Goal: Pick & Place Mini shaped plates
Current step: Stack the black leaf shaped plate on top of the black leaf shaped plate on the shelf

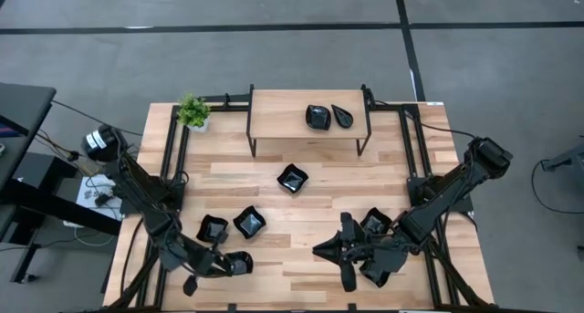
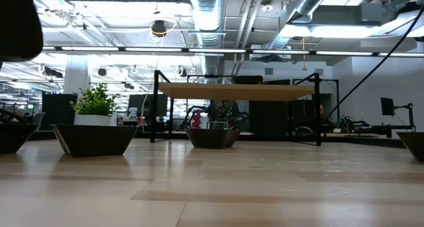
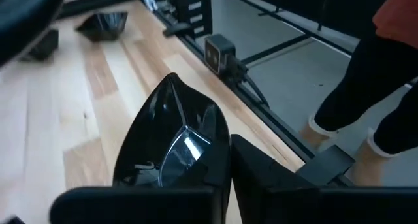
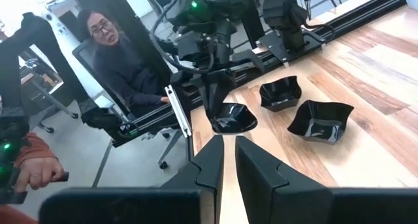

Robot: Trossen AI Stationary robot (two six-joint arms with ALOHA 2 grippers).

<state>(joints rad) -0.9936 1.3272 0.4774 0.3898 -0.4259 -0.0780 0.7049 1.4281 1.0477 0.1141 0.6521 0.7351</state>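
High view, stock taken by size.

Table [image 1: 301,258]: light wood planks, dark rails along both sides.

Shelf [image 1: 274,117]: raised wooden stand at the far edge. It bears two mini shaped plates, one squarish [image 1: 318,118] and one teardrop [image 1: 343,116], side by side and just apart. I judge these the placed portion of the task.

Left arm: reaches along the near left edge. The left gripper [image 3: 225,185] has its fingers clamped nearly together on the rim of a held plate [image 3: 173,142], a glossy black dish drawn to a point, which sits low over the near left of the table; it is lifted clear of the wood.

Right arm: lies over the near right of the table. The right gripper [image 4: 226,160] has its fingers drawn close with a narrow gap, and nothing shows between them.

Plates left loose on the table, squarish with wavy rims: centre plate [image 1: 292,179], well apart from the rest; left pair [image 1: 212,229] and [image 1: 248,223], near each other; right plate [image 1: 376,222], beside the right arm. More may lie hidden under that arm.

Potted plant [image 1: 193,112]: small, green, far left corner, not part of the work.

Progress, as a judgement: two shelved, one in hand, at least four to go.
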